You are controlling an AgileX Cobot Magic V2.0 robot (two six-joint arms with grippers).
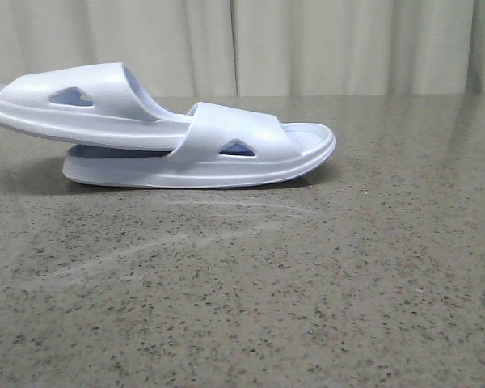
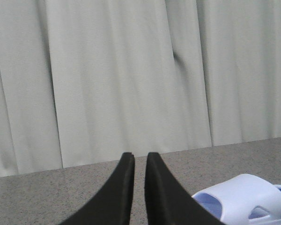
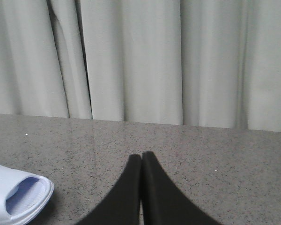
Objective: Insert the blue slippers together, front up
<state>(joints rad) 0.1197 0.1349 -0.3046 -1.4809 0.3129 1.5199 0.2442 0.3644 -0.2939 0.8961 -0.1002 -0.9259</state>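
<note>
Speckled grey-brown stone tabletop [image 1: 323, 283] filling the foreground, faint pale smear across its left half, soft sheen toward the far edge, pleated off-white curtain [image 1: 347, 44] hanging behind the far edge, even diffuse light

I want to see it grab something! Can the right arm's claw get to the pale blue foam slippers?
Probably yes. The right claw is shut and empty over bare speckled table, and the open toe of a pale blue foam slipper lies close beside it with nothing between. It must open first.
</note>
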